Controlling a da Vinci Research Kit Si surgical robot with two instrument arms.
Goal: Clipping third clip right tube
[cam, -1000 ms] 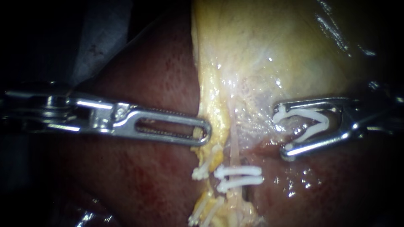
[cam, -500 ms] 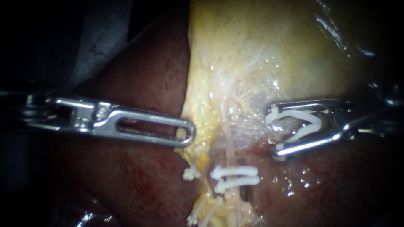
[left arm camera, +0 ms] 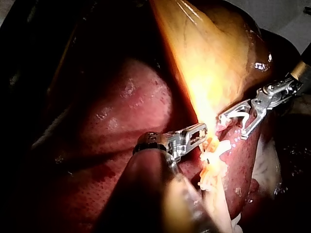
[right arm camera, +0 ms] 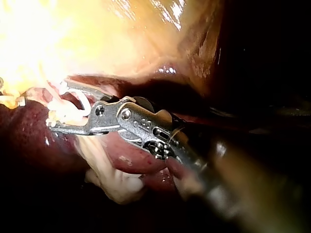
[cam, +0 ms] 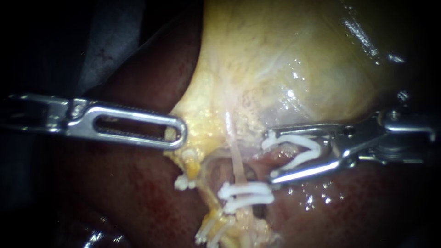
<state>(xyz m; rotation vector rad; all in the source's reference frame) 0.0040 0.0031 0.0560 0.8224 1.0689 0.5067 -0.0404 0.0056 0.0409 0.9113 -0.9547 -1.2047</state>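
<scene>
One clip sits in right instrument; left instrument grips gallbladder.

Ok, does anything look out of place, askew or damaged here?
Nothing stands out. Two white clips sit side by side across the right tube. The right instrument carries the loaded clip beside that tube, not yet around it. The left instrument grips the yellow tissue.

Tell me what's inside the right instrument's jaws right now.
The right instrument holds an open white clip between both jaws. Pink tissue shows between its legs. The tube lies ahead of the tips, not inside. Tissue directly under the jaws is covered.
</scene>
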